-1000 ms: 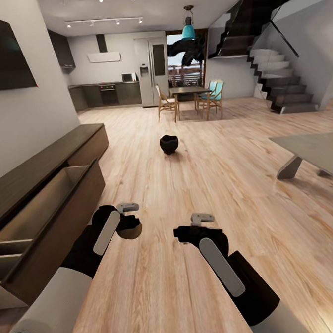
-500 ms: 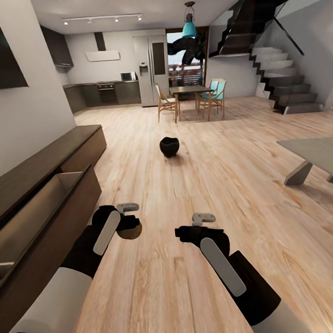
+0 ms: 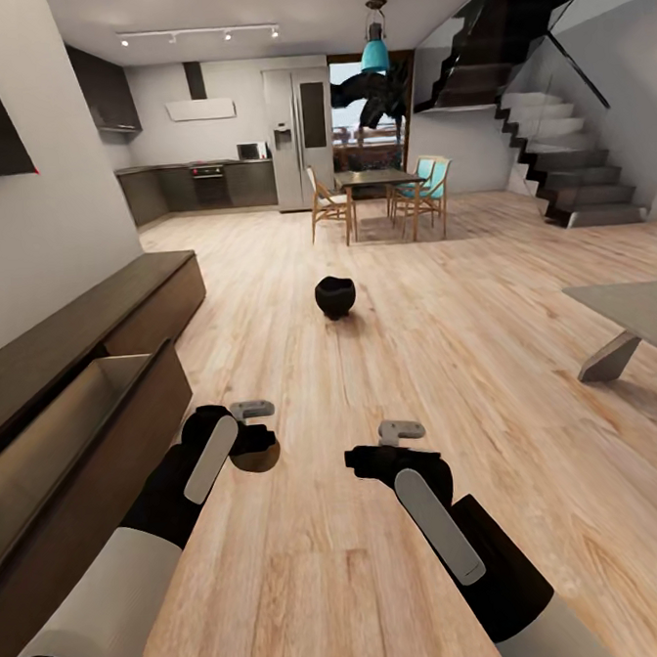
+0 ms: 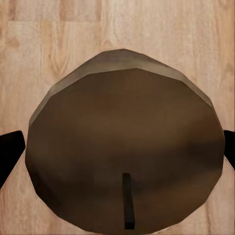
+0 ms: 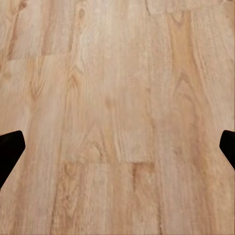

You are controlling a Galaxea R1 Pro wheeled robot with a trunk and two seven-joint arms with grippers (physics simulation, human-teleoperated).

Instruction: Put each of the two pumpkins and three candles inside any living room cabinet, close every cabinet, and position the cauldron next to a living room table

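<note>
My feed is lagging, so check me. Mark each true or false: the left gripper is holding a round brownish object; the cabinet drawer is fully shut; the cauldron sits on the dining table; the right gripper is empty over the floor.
1. The left gripper holds a round brownish object. True.
2. The cabinet drawer is fully shut. False: it stands pulled out, its pale inside showing.
3. The cauldron sits on the dining table. False: it rests on the wood floor, nearer than the table.
4. The right gripper is empty over the floor. True.
</note>
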